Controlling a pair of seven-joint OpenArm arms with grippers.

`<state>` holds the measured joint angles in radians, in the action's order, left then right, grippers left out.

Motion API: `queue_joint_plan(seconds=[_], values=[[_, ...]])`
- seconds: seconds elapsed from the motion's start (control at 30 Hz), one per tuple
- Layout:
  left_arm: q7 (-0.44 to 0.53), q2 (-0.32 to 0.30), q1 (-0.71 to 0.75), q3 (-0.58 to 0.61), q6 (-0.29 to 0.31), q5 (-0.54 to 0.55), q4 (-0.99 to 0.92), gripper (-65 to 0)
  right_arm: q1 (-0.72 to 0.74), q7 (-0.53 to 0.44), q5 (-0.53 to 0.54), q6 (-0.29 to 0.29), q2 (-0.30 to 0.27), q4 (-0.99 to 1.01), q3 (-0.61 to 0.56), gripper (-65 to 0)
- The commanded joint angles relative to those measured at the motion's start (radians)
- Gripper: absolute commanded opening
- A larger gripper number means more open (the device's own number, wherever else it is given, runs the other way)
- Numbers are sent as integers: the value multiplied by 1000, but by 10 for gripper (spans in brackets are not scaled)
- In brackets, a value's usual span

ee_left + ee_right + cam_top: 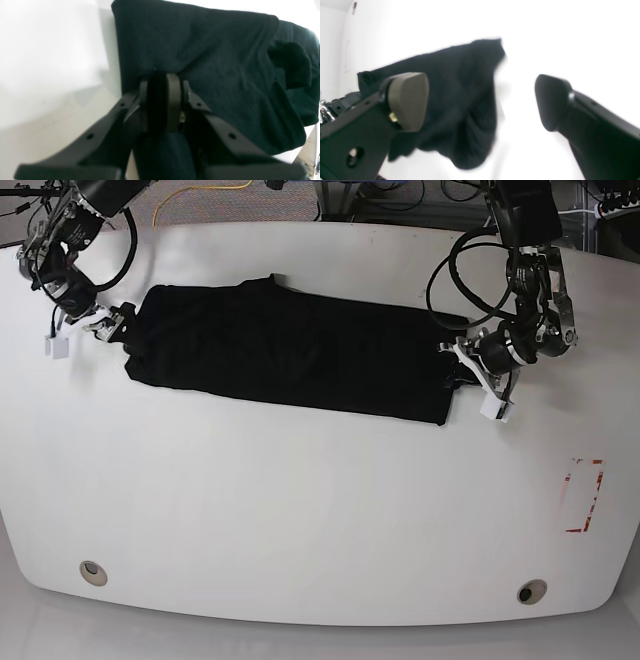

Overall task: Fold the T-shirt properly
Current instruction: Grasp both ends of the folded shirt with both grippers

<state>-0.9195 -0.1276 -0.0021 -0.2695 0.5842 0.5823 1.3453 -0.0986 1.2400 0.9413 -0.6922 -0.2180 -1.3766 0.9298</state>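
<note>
The black T-shirt (290,350) lies as a long band across the white table (300,510), running from back left to the right. My left gripper (462,365) is at its right end. In the left wrist view the left gripper (163,80) is shut on a bunch of the T-shirt (212,62) fabric. My right gripper (105,325) is at the T-shirt's left end. Seen from the right wrist, that right gripper (480,100) stands wide open over the blurred end of the T-shirt (462,95), holding nothing.
A red-outlined mark (583,495) is on the table at the right. Two round holes (92,572) (531,591) sit near the front edge. Cables (200,195) lie beyond the back edge.
</note>
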Motion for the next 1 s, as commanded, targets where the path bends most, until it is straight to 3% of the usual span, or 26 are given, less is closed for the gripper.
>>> queue_joint_plan(seconds=[0.0, 0.37, 0.5, 0.63, 0.9, 0.97], values=[[-71, -14, 9, -1, -25, -95, -3, -571, 1, -15, 26, -6, -1, -14, -16, 0], [-71, -14, 11, -3, -25, -95, -3, -571, -17, -44, 8, -6, 62, -20, -150, 0], [-71, -14, 11, -3, -25, -95, -3, -571, -8, -64, -48, -6, 70, -20, -183, -48], [-71, -16, 21, -3, -25, -95, -3, -571, -6, -105, -78, -6, 70, -20, -219, -166], [-69, -16, 38, -1, -28, -97, -3, -571, -6, -151, -87, -6, 61, -20, -263, -650], [-69, -16, 38, -1, -30, -97, -3, -571, -8, -150, -87, -5, 55, -22, -263, -650]])
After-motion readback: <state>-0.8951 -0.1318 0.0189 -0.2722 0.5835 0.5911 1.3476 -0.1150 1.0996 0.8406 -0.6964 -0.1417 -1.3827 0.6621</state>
